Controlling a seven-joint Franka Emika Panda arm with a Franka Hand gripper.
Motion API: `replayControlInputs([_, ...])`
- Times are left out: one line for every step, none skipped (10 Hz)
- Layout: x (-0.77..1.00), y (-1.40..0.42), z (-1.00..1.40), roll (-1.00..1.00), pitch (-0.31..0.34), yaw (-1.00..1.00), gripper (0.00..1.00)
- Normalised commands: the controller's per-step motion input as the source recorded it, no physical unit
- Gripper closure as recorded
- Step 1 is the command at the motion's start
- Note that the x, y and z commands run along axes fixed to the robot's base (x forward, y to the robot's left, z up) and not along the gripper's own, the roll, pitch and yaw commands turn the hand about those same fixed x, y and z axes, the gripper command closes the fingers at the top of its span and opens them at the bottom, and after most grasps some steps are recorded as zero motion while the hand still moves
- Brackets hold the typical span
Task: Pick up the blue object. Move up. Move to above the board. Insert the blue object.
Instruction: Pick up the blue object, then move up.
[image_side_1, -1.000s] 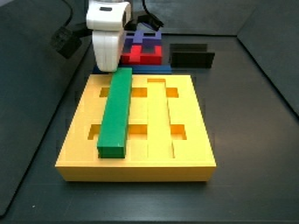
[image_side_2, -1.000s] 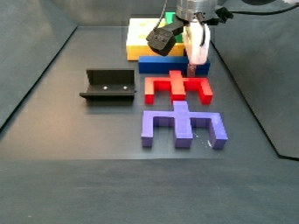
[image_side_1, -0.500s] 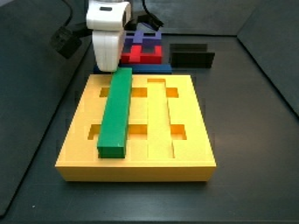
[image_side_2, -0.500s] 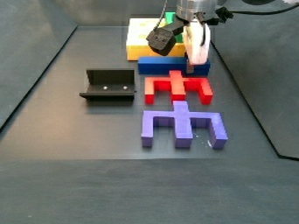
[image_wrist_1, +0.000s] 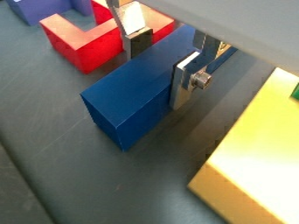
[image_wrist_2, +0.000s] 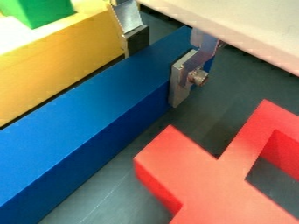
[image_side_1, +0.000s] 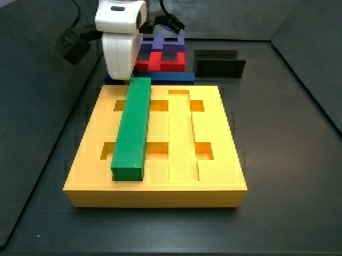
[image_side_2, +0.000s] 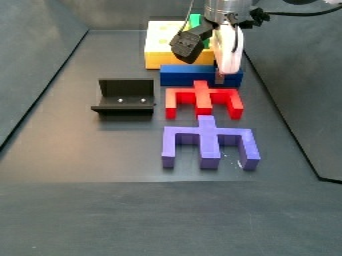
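The blue object (image_wrist_1: 128, 96) is a long medium-blue bar lying beside the end of the yellow board (image_side_1: 214, 130), next to the red piece. It also shows in a wrist view (image_wrist_2: 82, 114) and in a side view (image_side_2: 187, 75). My gripper (image_wrist_1: 162, 70) straddles one end of it, one silver finger on each long side, pads against it. It shows the same way in a wrist view (image_wrist_2: 158, 66). In a side view the gripper (image_side_2: 221, 72) stands upright over the bar's end. A green bar (image_side_1: 134, 120) lies in a groove of the board.
A red notched piece (image_side_2: 201, 98) lies right beside the blue bar. An indigo-purple notched piece (image_side_2: 207, 143) lies beyond the red one. The dark fixture (image_side_2: 123, 97) stands apart on the floor. Dark walls ring the work area.
My gripper has hardly moved in either side view. The blue bar looks almost unmoved.
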Motion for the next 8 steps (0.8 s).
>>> replayControlInputs([0.0,0.0,0.0,0.0,0.0,0.0,1.0])
replayControlInputs([0.0,0.0,0.0,0.0,0.0,0.0,1.0])
replayControlInputs([0.0,0.0,0.0,0.0,0.0,0.0,1.0])
replayControlInputs([0.0,0.0,0.0,0.0,0.0,0.0,1.0])
replayControlInputs([0.0,0.0,0.0,0.0,0.0,0.0,1.0])
replayControlInputs([0.0,0.0,0.0,0.0,0.0,0.0,1.0])
replayControlInputs([0.0,0.0,0.0,0.0,0.0,0.0,1.0])
replayControlInputs([0.0,0.0,0.83,0.0,0.0,0.0,1.0])
